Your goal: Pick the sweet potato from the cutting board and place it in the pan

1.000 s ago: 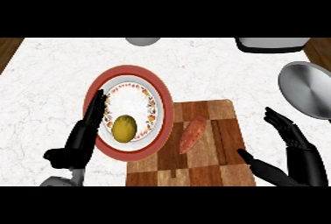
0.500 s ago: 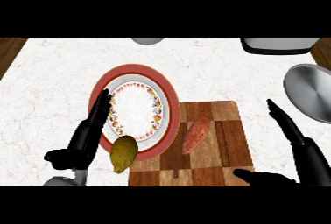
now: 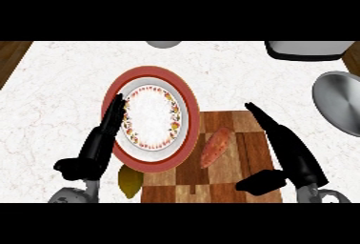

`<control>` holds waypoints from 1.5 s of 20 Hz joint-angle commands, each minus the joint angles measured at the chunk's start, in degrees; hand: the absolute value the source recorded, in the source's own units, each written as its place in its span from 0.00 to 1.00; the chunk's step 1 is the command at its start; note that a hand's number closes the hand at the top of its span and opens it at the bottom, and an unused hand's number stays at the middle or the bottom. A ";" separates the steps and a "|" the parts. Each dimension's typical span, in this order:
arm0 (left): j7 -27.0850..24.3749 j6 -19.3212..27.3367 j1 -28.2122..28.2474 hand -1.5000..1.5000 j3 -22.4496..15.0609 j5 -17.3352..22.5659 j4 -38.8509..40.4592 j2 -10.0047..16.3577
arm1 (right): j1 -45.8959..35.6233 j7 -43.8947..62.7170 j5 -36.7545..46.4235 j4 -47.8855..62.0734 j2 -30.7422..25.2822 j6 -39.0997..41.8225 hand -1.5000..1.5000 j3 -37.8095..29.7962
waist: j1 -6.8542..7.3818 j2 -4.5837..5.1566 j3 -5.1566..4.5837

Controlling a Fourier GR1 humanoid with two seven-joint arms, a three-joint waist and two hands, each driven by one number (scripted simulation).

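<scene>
An orange sweet potato (image 3: 215, 147) lies on the wooden cutting board (image 3: 246, 138), near its left half. My right hand (image 3: 288, 150) is open, fingers straight, over the board's right side, a short way right of the sweet potato and not touching it. The grey pan (image 3: 341, 102) sits at the right edge, partly cut off. My left hand (image 3: 102, 140) is open, fingers straight, along the left rim of the red-rimmed plate (image 3: 151, 116).
A yellow-green fruit (image 3: 130, 182) lies on the counter just below the plate, left of the board. A grey container (image 3: 309, 49) stands at the back right and a small grey object (image 3: 165, 44) at the back centre.
The yellow-green fruit has slid off the plate onto the counter below it. My right hand has moved left over the board toward the sweet potato.
</scene>
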 commanded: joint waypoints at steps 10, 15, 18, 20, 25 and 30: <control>-0.70 -4.34 0.08 0.50 4.73 -1.02 1.60 -0.90 | -4.84 7.52 8.38 10.91 8.89 7.98 0.00 6.66 | -1.10 -0.16 0.08; -4.02 -4.27 3.49 0.50 2.90 -4.09 3.02 -4.06 | -7.23 8.83 9.98 12.06 11.23 9.71 0.00 3.31 | -1.06 -0.15 0.08; 1.86 -4.59 2.69 0.50 5.22 -3.22 -3.32 -3.02 | -6.65 3.69 12.32 17.58 12.68 6.16 0.00 2.14 | -0.97 -0.15 0.09; 4.53 -3.69 4.58 0.50 4.13 -3.97 -8.05 -3.53 | -5.02 2.29 15.03 18.46 13.42 3.82 0.00 3.76 | -0.91 -0.18 0.10; 0.24 -7.45 3.46 0.50 7.14 -4.19 -1.93 -3.66 | -7.26 -1.47 14.72 22.12 14.71 4.15 0.00 -0.71 | -0.94 -0.15 0.09; 0.20 -5.90 4.79 0.50 4.98 -7.16 -2.24 -6.04 | -12.95 -3.42 15.70 33.22 17.49 3.35 0.00 -3.30 | -0.67 -0.09 0.10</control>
